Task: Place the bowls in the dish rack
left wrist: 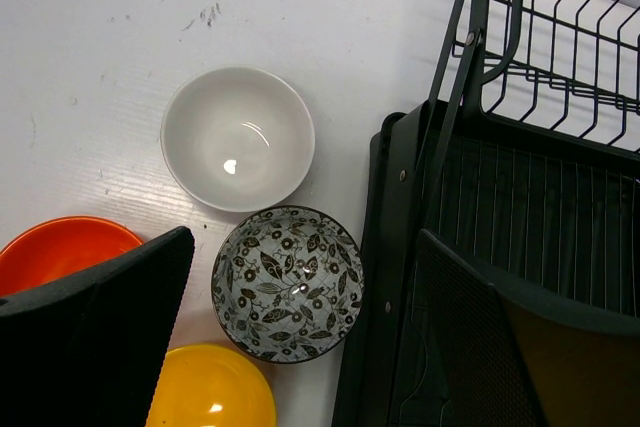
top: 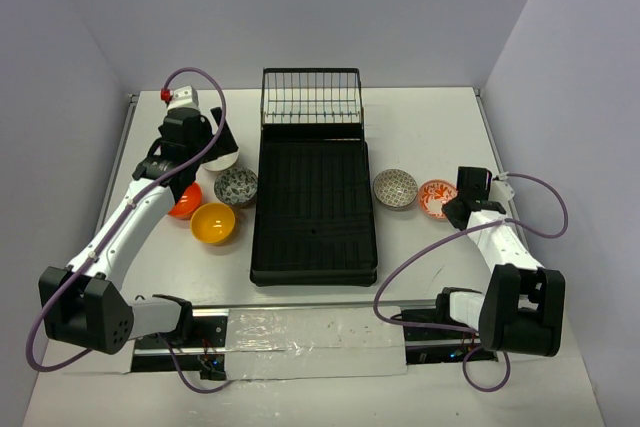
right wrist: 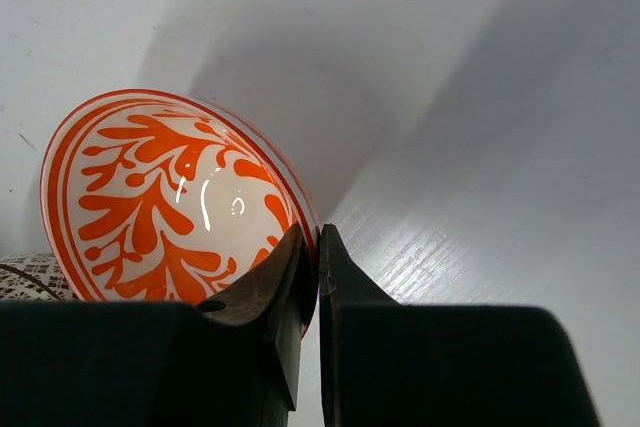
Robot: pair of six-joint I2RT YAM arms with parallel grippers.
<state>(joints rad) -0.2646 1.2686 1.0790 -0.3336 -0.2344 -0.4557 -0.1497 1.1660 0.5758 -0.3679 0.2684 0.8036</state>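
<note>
the left tool hangs over the bench with its fingers spread wide and nothing between them. directly below the gap sits the grey speckled bowl, mouth up. just past the fingertips is the white bowl, also mouth up, its rim right beside the speckled one. the red-orange bowl shows at the outer side of the tool's left finger, partly hidden by it. the yellow-orange bowl lies back toward the wrist, near the speckled bowl. both of these sit mouth up too.

off the tool's right finger lies the dish rack, a long black ribbed tray flat on the bench. its long axis runs straight away from the arm bases. the upright wire basket stands at the far end, level with the left tool, its open side facing back along the tray.

on the other side of the rack, the right tool is pressed together on the rim of the red-on-white bowl, one finger inside and one outside. that bowl is tilted, its painted mouth turned toward the tool rather than straight up. i cannot tell whether its base touches the bench. the finely patterned grey-white bowl sits mouth up just beyond the pinched bowl, between it and the rack.
</note>
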